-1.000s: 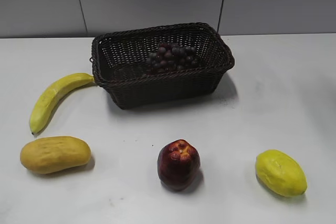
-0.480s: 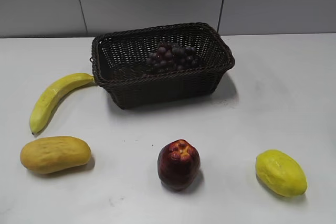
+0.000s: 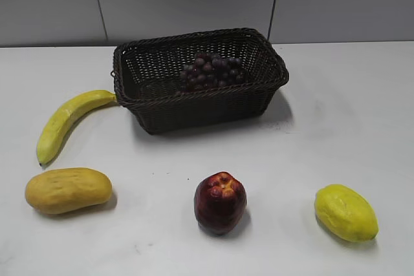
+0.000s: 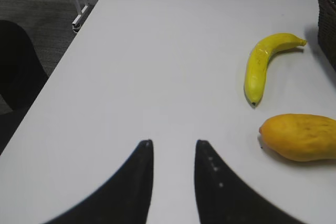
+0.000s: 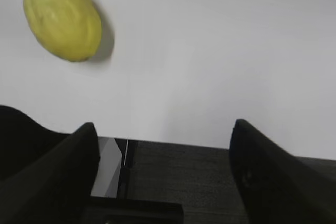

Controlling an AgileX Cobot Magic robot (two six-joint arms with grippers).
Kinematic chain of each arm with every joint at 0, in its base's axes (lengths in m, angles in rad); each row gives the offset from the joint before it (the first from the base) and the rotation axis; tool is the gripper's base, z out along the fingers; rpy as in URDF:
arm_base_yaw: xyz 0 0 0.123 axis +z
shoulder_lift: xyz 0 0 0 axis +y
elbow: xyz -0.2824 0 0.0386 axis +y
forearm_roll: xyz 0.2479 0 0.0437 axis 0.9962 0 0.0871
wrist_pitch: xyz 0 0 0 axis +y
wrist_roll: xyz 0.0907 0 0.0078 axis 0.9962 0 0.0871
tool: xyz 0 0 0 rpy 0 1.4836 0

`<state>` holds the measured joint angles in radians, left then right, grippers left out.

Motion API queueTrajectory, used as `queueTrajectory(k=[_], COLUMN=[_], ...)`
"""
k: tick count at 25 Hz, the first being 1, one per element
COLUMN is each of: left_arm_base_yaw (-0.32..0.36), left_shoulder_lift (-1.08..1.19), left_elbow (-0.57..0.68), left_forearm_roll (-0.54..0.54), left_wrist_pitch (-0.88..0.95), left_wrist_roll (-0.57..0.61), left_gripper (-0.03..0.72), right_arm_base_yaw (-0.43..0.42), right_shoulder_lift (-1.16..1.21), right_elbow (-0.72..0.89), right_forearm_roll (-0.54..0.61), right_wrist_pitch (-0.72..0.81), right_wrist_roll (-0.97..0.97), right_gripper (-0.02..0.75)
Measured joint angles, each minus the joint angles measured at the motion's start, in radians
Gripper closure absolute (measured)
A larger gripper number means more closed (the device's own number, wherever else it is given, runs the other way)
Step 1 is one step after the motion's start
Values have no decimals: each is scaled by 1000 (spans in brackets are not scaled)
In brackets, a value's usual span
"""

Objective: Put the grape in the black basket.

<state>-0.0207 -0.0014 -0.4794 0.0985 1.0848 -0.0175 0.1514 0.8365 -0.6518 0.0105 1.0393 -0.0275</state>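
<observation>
The grape (image 3: 212, 71), a dark purple-red bunch, lies inside the black basket (image 3: 162, 105) at the back middle of the white table, just right of the basket's middle. Neither gripper shows in the exterior view. In the left wrist view my left gripper (image 4: 172, 142) is partly open and empty, well above bare table at the left side; the basket's corner (image 4: 328, 19) shows at the right edge. In the right wrist view my right gripper (image 5: 165, 124) is wide open and empty near the table's front edge.
A yellow banana (image 3: 65, 121) lies left of the basket, also in the left wrist view (image 4: 265, 61). An orange mango (image 3: 68, 190) sits front left, a dark red apple-like fruit (image 3: 220, 202) front middle, a yellow lemon-like fruit (image 3: 345, 212) front right.
</observation>
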Motion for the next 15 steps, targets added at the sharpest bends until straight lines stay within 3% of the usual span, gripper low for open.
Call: queueTrajectory(k=[4, 15], left_arm_base_yaw=[0, 0], left_shoulder_lift=[0, 0], left_elbow=[0, 0], left_forearm_roll=[0, 0], left_wrist_pitch=[-1, 0], left_wrist_roll=[0, 0], left_gripper=[471, 471], right_arm_base_yaw=[0, 0], right_shoulder_lift=[-147, -546], right_elbow=[134, 148], right_forearm_roll=[-1, -1], right_wrist_pitch=[4, 0], right_wrist_roll=[2, 7], right_gripper=[155, 198])
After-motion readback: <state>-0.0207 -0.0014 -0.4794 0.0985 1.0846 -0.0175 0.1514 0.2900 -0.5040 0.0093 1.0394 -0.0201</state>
